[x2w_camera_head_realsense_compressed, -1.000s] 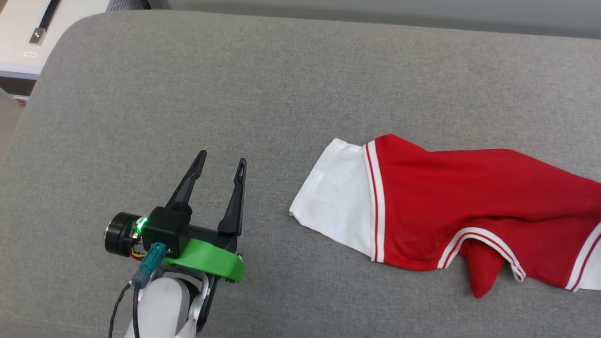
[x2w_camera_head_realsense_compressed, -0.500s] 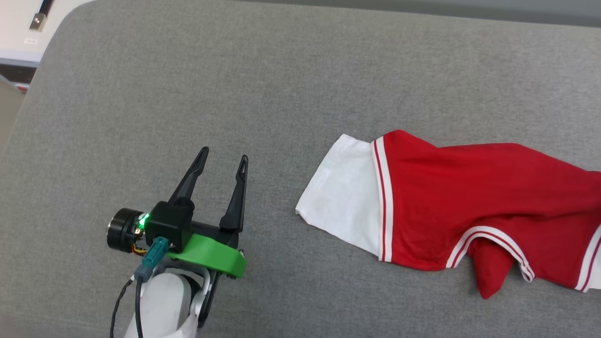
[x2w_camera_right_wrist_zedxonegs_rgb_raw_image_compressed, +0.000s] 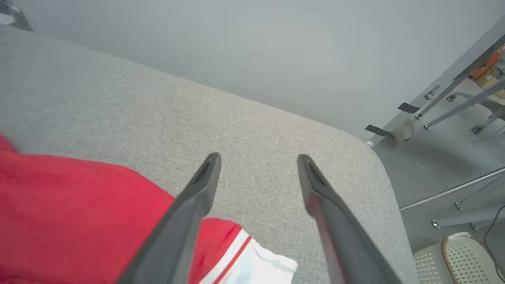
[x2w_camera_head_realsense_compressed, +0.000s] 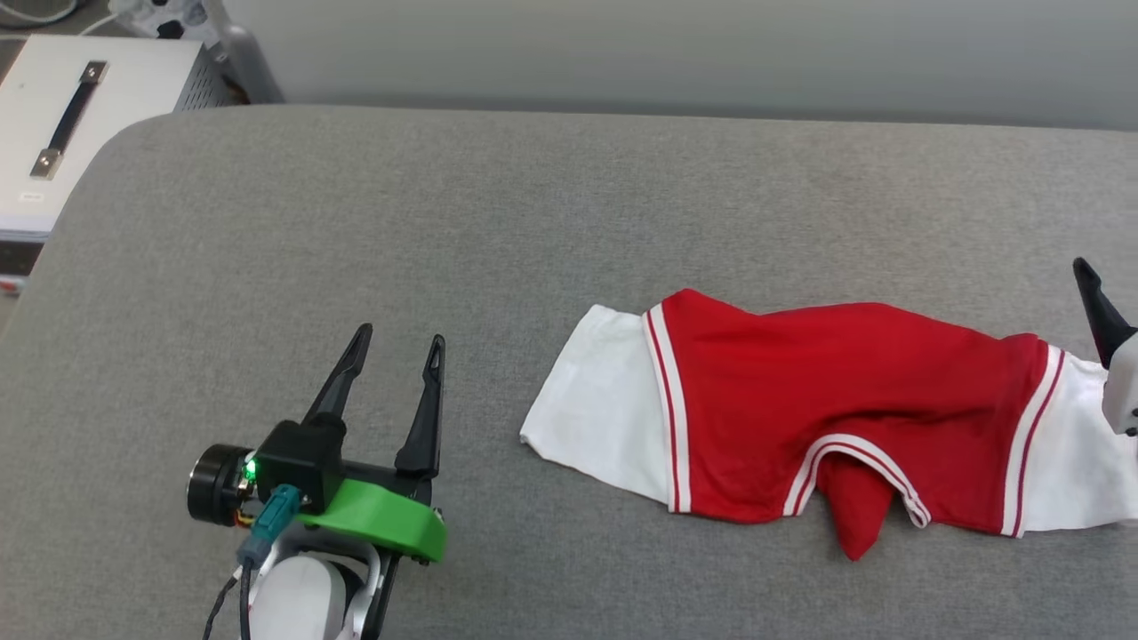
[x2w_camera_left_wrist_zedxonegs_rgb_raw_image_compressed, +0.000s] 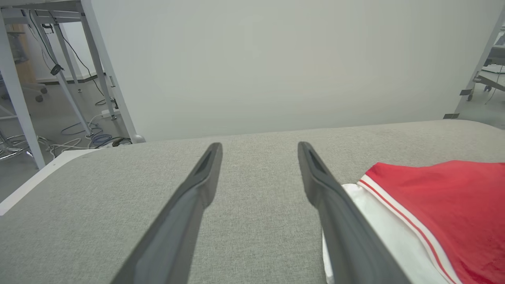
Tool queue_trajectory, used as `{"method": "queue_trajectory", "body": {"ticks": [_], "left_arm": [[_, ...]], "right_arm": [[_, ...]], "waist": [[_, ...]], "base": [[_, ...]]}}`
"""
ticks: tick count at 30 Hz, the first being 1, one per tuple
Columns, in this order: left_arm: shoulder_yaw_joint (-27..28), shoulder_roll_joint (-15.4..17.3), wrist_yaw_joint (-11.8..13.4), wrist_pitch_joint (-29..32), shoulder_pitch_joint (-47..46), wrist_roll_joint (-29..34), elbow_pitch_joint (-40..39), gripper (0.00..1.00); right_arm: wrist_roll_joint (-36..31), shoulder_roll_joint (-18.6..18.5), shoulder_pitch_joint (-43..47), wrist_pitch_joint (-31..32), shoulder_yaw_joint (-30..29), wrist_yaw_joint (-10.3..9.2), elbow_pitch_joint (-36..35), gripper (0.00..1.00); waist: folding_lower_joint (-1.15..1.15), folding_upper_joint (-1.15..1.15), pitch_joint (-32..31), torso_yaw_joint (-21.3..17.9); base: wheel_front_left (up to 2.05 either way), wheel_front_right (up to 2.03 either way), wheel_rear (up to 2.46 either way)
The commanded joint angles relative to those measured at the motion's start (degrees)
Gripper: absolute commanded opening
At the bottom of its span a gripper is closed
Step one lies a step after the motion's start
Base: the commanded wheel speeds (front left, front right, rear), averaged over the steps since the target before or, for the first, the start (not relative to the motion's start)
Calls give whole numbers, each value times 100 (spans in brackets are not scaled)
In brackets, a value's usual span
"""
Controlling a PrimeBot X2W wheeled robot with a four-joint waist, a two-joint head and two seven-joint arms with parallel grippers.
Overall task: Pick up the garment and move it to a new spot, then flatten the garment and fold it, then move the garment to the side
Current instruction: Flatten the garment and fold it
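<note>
The grey fabric-covered desk (x2w_camera_head_realsense_compressed: 267, 267) is seen from a head camera that has shifted since half a second ago. Its far edge and rounded upper-left corner are now taken in, with a pale wall (x2w_camera_head_realsense_compressed: 622, 44) behind and a white metal box with a black handle (x2w_camera_head_realsense_compressed: 89, 133) at the upper left. Broad bare fabric is left across the left and centre of the frame and along the far edge.

The red jersey T-shirt with white short sleeves and red-white striped trim (x2w_camera_head_realsense_compressed: 845, 400) is laid bunched lengthwise at the right centre, reaching the right edge. Its shape is much as before, but its second white sleeve (x2w_camera_head_realsense_compressed: 1076, 462) is now brought into view.

The left tool (x2w_camera_head_realsense_compressed: 400, 334) is held at the lower left, well apart from the T-shirt, fingers spread wide and nothing gripped, as before. The right tool (x2w_camera_right_wrist_zedxonegs_rgb_raw_image_compressed: 258, 157) is shown in its wrist view above that sleeve, spread wide and empty, near the desk's rounded corner.
</note>
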Motion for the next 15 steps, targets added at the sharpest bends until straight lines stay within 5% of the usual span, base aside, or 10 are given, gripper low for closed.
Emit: {"method": "queue_trajectory", "body": {"ticks": [1, 15], "left_arm": [[30, -39, -16, -34, 68, -60, -39, 100], [-74, -123, -16, -34, 493, -356, 1, 100]], "right_arm": [[-22, 157, 200, -160, -168, -5, -163, 100], [-689, 2445, 2170, -1612, -1974, -5, -2089, 100]], "waist": [[0, 0, -267, -271], [0, 0, -422, -438]], "base": [[0, 0, 0], [0, 0, 0]]}}
